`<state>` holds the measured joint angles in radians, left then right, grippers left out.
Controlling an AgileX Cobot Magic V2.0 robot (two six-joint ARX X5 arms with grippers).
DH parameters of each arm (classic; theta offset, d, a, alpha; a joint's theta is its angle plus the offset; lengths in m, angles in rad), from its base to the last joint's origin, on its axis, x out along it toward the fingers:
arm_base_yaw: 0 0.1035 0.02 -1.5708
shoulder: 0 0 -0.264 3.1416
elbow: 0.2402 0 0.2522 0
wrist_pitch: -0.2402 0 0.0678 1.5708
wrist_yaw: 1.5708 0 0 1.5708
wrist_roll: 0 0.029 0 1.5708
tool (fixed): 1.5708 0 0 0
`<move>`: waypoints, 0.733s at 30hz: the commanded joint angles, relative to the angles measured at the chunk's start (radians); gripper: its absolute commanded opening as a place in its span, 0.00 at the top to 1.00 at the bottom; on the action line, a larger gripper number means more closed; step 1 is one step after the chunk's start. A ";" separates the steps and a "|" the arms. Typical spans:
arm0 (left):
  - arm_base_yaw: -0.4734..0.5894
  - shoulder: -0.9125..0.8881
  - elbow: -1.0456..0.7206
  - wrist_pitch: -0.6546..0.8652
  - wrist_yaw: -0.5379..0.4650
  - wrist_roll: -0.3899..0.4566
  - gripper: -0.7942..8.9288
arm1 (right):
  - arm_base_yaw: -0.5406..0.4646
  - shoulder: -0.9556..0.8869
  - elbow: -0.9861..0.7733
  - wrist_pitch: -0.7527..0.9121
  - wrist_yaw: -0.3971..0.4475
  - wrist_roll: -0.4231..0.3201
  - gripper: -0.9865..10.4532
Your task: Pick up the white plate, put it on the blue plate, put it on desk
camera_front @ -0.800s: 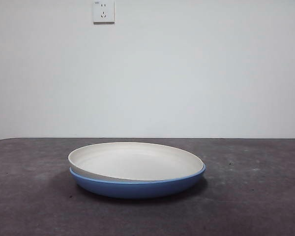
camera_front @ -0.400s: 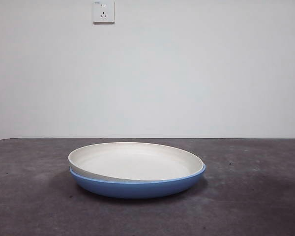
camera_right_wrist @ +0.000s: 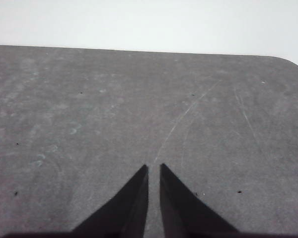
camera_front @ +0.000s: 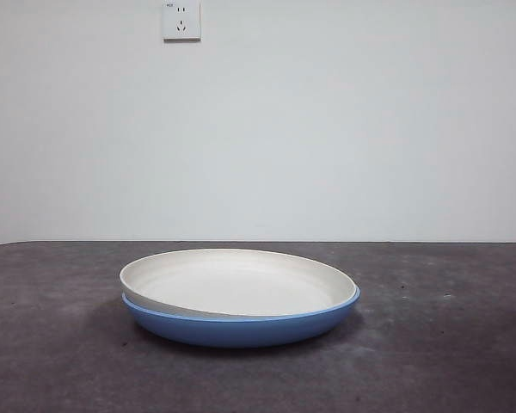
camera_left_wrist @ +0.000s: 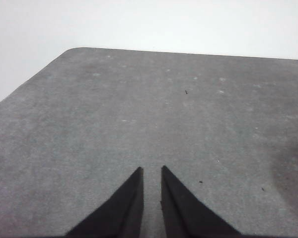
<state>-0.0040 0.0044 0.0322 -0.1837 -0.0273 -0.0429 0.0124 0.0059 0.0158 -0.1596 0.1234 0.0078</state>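
No readable writing anywhere; the only marked item is a white wall socket at 11 o'clock in the front view, its small print too tiny to read.

Left gripper: jaws nearly closed, a thin slit between the tips, holding nothing, hanging over bare desk. A rounded desk corner shows at 11 o'clock in its wrist view.

Right gripper: same state, tips a narrow slit apart, nothing held, over bare desk with pale scratch lines running toward 1 o'clock.

Front view only: white plate sits nested in the blue plate, tilted, its 9 o'clock rim raised clear above the blue rim, its 3 o'clock rim sunk just inside. Blue plate rests flat on the desk, mid-table. Neither gripper shows in the front view; neither wrist view shows a plate.
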 commanded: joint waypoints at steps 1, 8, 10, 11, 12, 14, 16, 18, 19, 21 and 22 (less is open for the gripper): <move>0.001 -0.001 -0.021 -0.005 -0.002 0.008 0.86 | 0.002 -0.002 -0.005 -0.010 -0.021 0.019 0.88; 0.001 -0.001 -0.021 -0.005 -0.002 0.008 0.86 | 0.001 -0.002 -0.005 -0.018 -0.124 0.029 0.88; 0.001 -0.001 -0.021 -0.005 -0.002 0.008 0.86 | 0.001 -0.002 -0.005 -0.019 -0.132 0.030 0.88; 0.001 -0.001 -0.021 -0.005 -0.002 0.008 0.86 | 0.001 -0.002 -0.005 -0.019 -0.134 0.030 0.88; 0.001 -0.001 -0.021 -0.005 -0.002 0.008 0.86 | 0.000 -0.002 -0.005 -0.019 -0.135 0.030 0.88; 0.001 -0.001 -0.021 -0.005 -0.002 0.008 0.86 | -0.002 -0.002 -0.005 -0.019 -0.138 0.036 0.88; 0.001 -0.001 -0.021 -0.005 -0.002 0.008 0.86 | -0.001 -0.002 -0.005 -0.019 -0.143 0.045 0.88; 0.001 -0.001 -0.021 -0.005 -0.002 0.008 0.86 | -0.002 -0.002 -0.005 -0.016 -0.143 0.044 0.88; 0.001 -0.001 -0.021 -0.005 -0.002 0.008 0.86 | -0.002 -0.002 -0.005 -0.010 -0.142 0.044 0.88; 0.001 -0.001 -0.021 -0.005 -0.002 0.008 0.86 | -0.002 -0.002 -0.005 0.002 -0.142 0.044 0.88; 0.001 -0.001 -0.021 -0.005 -0.002 0.008 0.86 | -0.002 -0.002 -0.005 0.006 -0.142 0.044 0.88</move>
<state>-0.0040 0.0044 0.0322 -0.1837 -0.0273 -0.0429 0.0120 0.0059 0.0158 -0.1669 -0.0189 0.0349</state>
